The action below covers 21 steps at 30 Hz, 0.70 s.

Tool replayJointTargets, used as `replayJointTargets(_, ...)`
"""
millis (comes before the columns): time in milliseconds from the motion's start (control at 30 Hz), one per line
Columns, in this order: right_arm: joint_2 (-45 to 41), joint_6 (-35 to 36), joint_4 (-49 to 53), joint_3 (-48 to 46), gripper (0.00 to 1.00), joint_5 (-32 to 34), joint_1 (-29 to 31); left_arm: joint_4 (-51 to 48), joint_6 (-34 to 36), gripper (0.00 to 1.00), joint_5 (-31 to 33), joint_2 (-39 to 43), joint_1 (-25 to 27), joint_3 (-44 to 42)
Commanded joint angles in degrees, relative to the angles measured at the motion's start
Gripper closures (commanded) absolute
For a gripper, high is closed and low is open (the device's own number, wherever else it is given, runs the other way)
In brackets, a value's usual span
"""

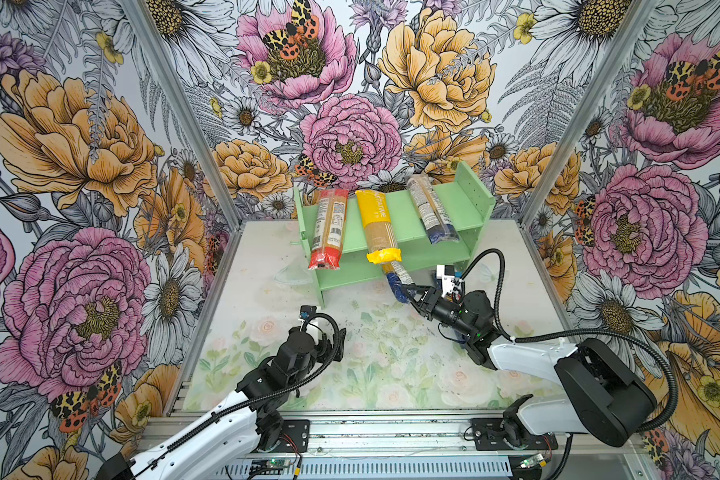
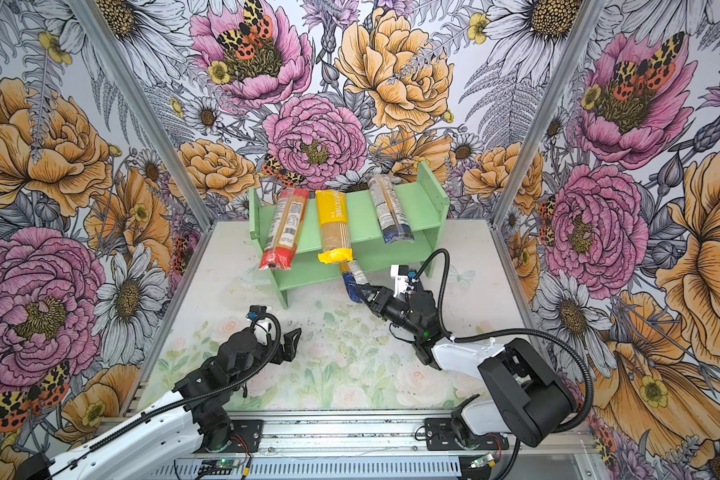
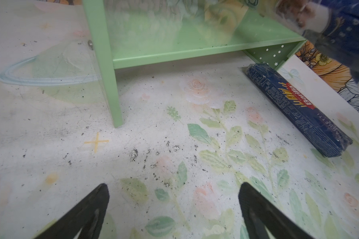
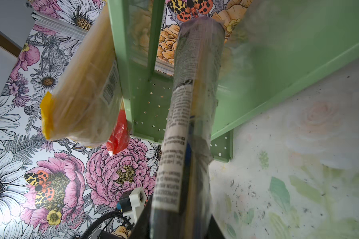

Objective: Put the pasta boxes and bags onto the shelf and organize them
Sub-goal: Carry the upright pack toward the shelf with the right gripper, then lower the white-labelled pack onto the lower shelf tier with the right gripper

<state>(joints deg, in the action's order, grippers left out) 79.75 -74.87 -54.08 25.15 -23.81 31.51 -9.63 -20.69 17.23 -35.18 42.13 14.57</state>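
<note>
Right wrist: right tool (image 4: 178, 225) pinches blue-ended bag (image 4: 187, 124), long axis toward shelf (image 4: 145, 99), probably lower tier.

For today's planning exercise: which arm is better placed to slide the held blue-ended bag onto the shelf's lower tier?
Right. The right pincer is shut on the blue-ended bag, which points into the lower tier of the shelf; the left pincer hangs open, empty, farther from the shelf.
</note>
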Motion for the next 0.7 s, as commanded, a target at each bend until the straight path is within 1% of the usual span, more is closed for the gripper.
replayJointTargets(0, -0.2, 3.6, -15.7, 4.6, 1.00, 4.3, 1.4, 1.2, -0.4, 0.01, -0.7, 0.6, -0.5, 0.7)
replayJointTargets(267, 3.7, 3.6, -17.5, 7.3, 1.00, 7.3, 4.4, 1.3, -0.3, 0.01, -0.9, 0.7, -0.5, 0.6)
replayJointTargets(667, 9.5, 3.2, -22.8, 9.0, 1.00, 15.0, 8.8, 1.2, 0.0, 0.01, -1.4, 1.3, -0.5, 0.5)
